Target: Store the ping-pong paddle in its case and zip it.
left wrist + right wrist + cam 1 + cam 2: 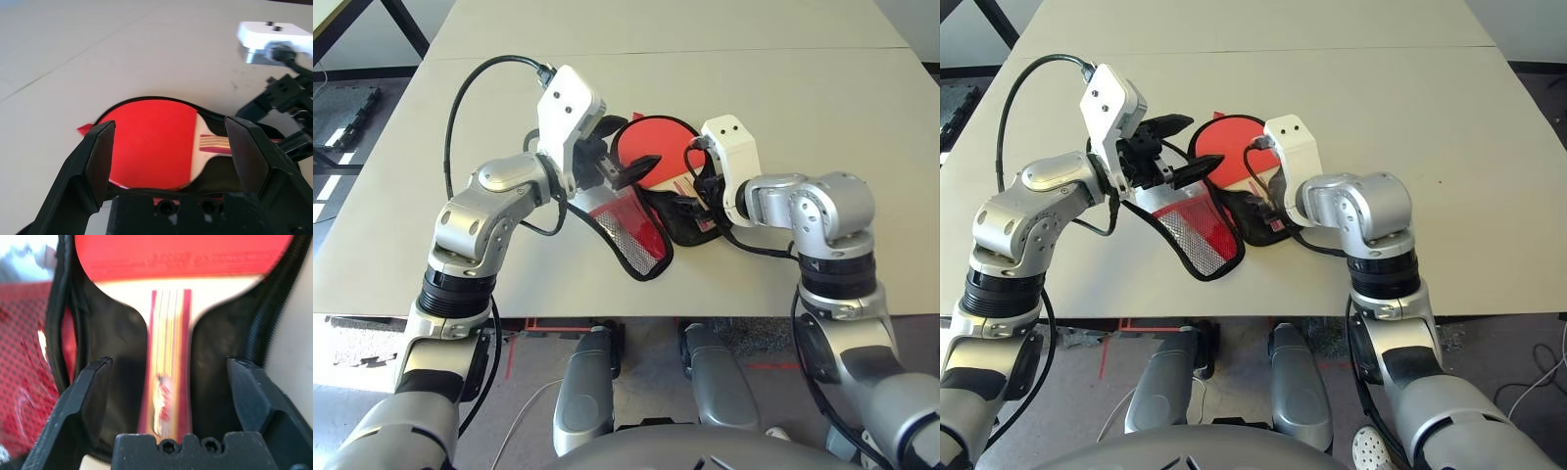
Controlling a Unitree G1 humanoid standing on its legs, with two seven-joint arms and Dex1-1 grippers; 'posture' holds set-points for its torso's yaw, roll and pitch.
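The right gripper [166,396] hangs with its two black fingers spread wide, one on each side of the paddle's [656,157] striped handle and gripping nothing; the handle runs up the gap between them without touching either. The left gripper [168,156] is open too, held level above the table [822,117] and empty, its fingers framing the red face from the far side of the handle. The paddle lies flat in the lower half of the case [641,235], red rubber up, its round head toward the far side of the table and its handle toward the robot, with the black lining and zipper rim showing around it. The case is unzipped: its upper flap, with red fabric, silver-white mesh and a clear panel, is folded out to the robot's left and rests on the table just under the left gripper. The two grippers are near each other over the case, apart.
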